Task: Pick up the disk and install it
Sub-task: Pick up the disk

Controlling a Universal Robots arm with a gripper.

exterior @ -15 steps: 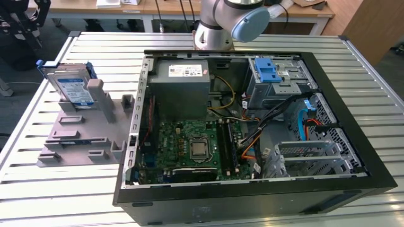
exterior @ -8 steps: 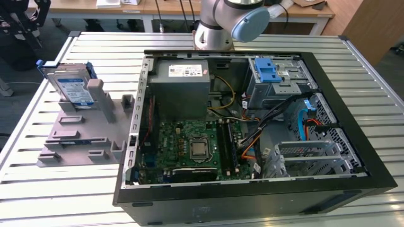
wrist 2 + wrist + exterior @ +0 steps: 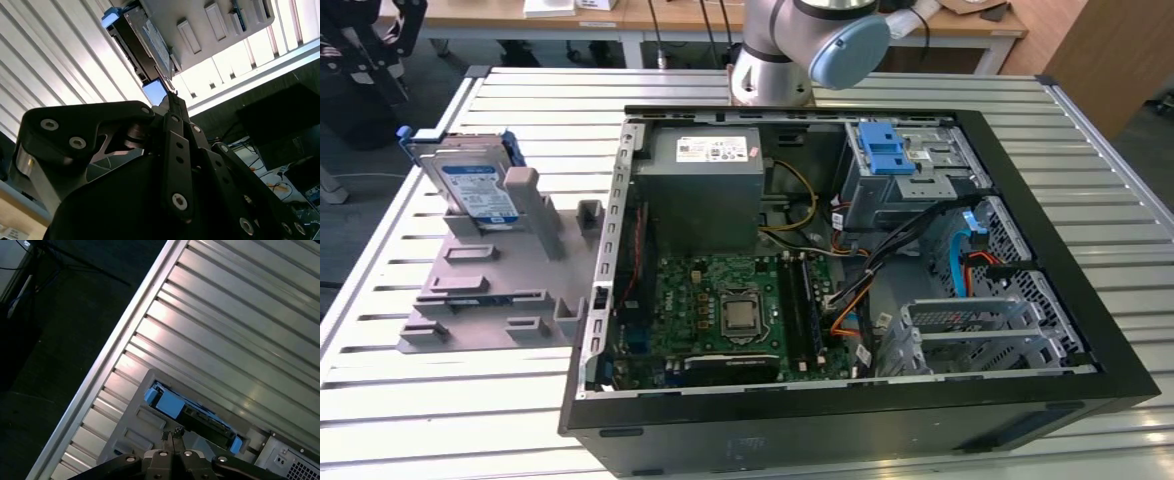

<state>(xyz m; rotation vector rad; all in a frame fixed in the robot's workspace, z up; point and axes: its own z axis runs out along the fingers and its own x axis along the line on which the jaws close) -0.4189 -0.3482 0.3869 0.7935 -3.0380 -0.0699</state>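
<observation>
I see the flat rectangular metal hard disk standing on edge in a grey plastic holder on the slatted aluminium table, at the exterior view's left of the open black computer case. Its face carries a blue-and-white label, and blue plastic rails run along its sides. In the first wrist view my black gripper hangs over the disk's blue-railed top edge, apart from it, its thin fingers pressed together on nothing.
</observation>
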